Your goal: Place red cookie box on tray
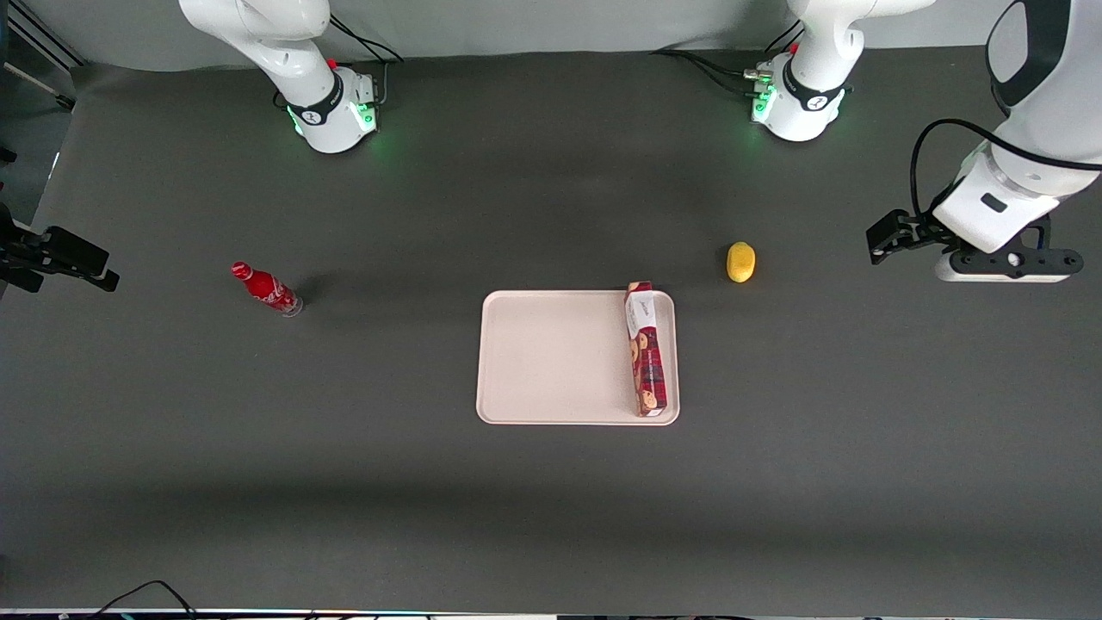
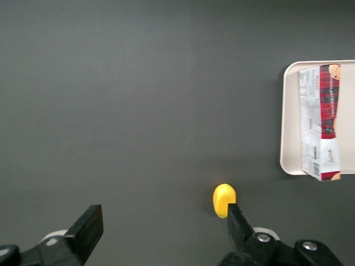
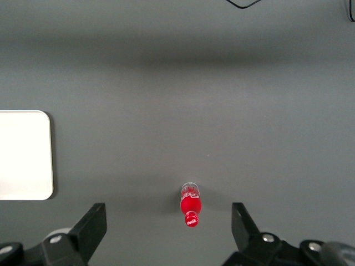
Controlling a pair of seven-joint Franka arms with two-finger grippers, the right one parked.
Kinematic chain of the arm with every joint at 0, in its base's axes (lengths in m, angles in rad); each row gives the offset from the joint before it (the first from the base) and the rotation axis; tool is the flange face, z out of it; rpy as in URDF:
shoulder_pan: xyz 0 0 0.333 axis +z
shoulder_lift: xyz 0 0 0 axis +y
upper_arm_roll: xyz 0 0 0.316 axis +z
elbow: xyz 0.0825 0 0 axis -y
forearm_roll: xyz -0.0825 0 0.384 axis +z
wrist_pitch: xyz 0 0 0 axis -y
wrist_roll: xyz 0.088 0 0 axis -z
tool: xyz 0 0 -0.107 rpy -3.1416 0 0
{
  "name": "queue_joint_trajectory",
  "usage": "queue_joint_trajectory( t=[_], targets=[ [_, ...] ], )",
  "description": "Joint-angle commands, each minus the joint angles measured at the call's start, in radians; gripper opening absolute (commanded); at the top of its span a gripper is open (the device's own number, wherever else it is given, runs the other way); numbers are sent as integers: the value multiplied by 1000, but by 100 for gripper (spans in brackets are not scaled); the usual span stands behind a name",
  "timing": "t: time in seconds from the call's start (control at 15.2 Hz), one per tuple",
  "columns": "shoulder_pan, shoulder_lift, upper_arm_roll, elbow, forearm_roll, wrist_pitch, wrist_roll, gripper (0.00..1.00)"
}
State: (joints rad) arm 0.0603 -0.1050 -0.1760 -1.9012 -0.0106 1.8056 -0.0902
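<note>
The dark grey desk [image 1: 551, 499] fills the front view. Near its middle lies the pale pink tray [image 1: 551, 357], flat, with rounded corners and a low rim. The red cookie box [image 1: 647, 349] lies on the tray, lengthwise along the tray's edge toward the working arm's end of the desk. Its white labelled end points away from the front camera, and that end reaches up to the tray's rim. In the left wrist view the box [image 2: 321, 122] shows plaid, cookie prints and a white panel of small print, resting inside the tray [image 2: 288, 116].

The left arm's gripper [image 1: 895, 234] hangs above the desk at the working arm's end, well apart from the tray and holding nothing. Its fingers [image 2: 89, 227] stand wide apart.

A small red bottle [image 1: 267, 289] lies tilted on the desk toward the parked arm's end. A small yellow lemon-like object [image 1: 740, 262] sits on the desk near the tray's corner, between the tray and the gripper.
</note>
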Motion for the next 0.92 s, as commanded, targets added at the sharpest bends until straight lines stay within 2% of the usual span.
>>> queue_joint_trajectory(
  t=[0.0, 0.2, 0.86],
  targets=[
    [-17, -42, -11, -27, -22, -22, -45, 100],
    [-17, -42, -39, -27, -22, -25, -95, 100],
    [-16, 15, -40, 28, -8, -28, -62, 100]
  ],
)
